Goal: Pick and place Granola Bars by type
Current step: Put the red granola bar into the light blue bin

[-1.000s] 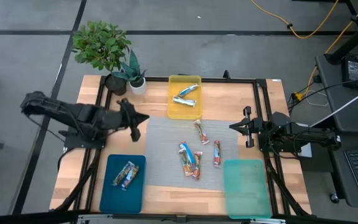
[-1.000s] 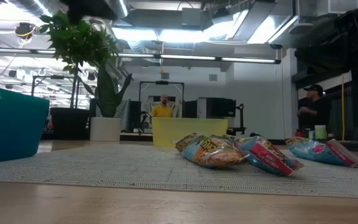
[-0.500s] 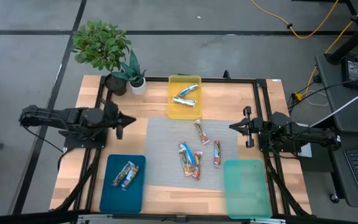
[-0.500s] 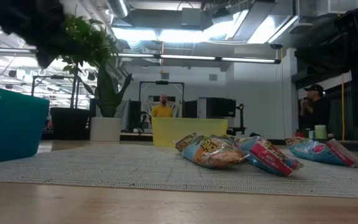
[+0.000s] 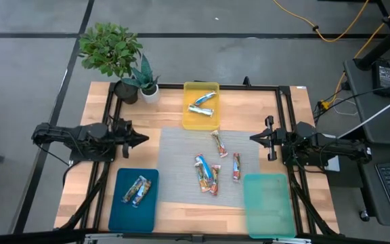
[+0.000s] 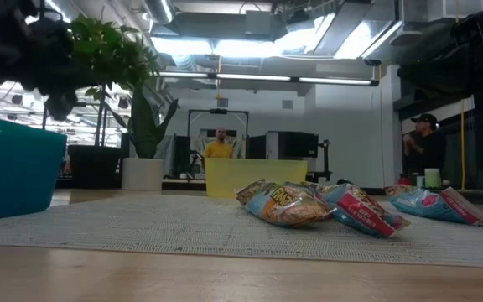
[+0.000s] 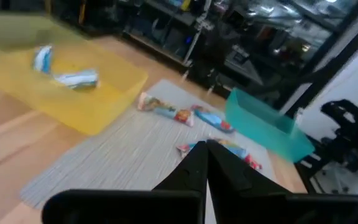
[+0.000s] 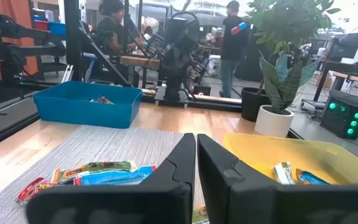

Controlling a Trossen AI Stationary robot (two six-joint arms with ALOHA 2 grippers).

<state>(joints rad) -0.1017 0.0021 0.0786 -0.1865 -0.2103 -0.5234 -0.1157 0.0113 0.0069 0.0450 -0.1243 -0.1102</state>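
Five Granola Bars (image 5: 212, 166) lie loose on our grey mat (image 5: 178, 159); others sit in the yellow tray (image 5: 200, 116) and blue tray (image 5: 133, 205). Our left gripper (image 5: 143, 139) and right gripper (image 5: 254, 137) hover closed, empty.

Place: an open robotics lab or workshop.
Ceiling: exposed ducts (image 6: 325, 25) and strip lights (image 6: 267, 80), upper frame.
Floor: yellow cables (image 5: 330, 30), upper right.
Background: equipment racks, people (image 6: 219, 144) at workstations.
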